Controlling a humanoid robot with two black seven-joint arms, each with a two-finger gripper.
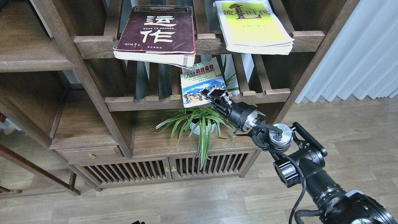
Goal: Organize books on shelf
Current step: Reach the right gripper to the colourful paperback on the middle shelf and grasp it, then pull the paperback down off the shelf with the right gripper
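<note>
The maroon book (158, 31) with big white characters lies on the upper slatted rack, its front edge overhanging the rail. The yellow-green-and-white book (253, 26) lies to its right on the same rack. The small "300" book (199, 82) lies tilted on the lower slatted rack, its bottom edge past the rail. My right gripper (213, 93) reaches in from the lower right and is closed on that book's lower right corner. A solid flat dark-brown shelf board (31, 60) is at the upper left. My left gripper is out of view but for its tip at the bottom edge.
A potted spider plant (199, 123) stands on the cabinet top right below my gripper and wrist. The frame post (93, 93) separates the racks from the left shelves. A white curtain (357, 53) hangs at the right. A wooden floor lies below.
</note>
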